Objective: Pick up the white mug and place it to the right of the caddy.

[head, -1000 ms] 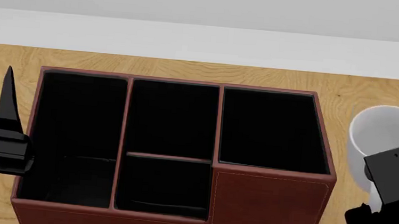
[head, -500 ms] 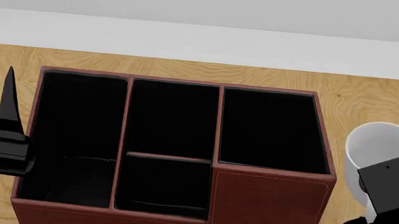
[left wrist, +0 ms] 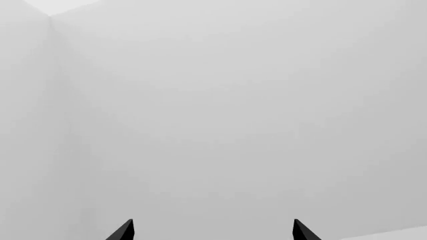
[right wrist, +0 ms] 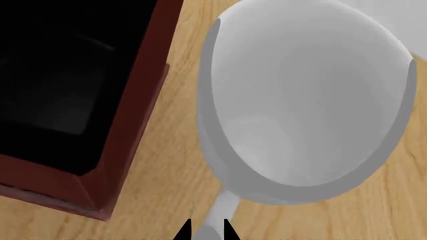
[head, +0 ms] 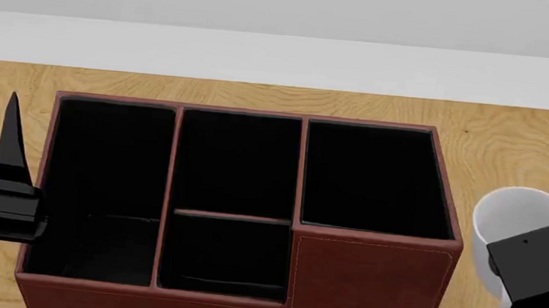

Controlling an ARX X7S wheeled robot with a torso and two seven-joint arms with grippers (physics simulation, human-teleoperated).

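Right gripper in head view: sits lower and nearer than a second ago, the white mug with it, just right of the caddy over the wooden table. Left gripper unchanged beside the caddy's left wall. Right wrist view: fingertips pinch the mug's handle, mug upright, close to the caddy corner, apart from it. Left wrist view: fingertips spread wide, nothing between, blank wall behind.

The caddy stands in the middle of the wooden table. The white mug is just to its right, near the front corner, not touching it.
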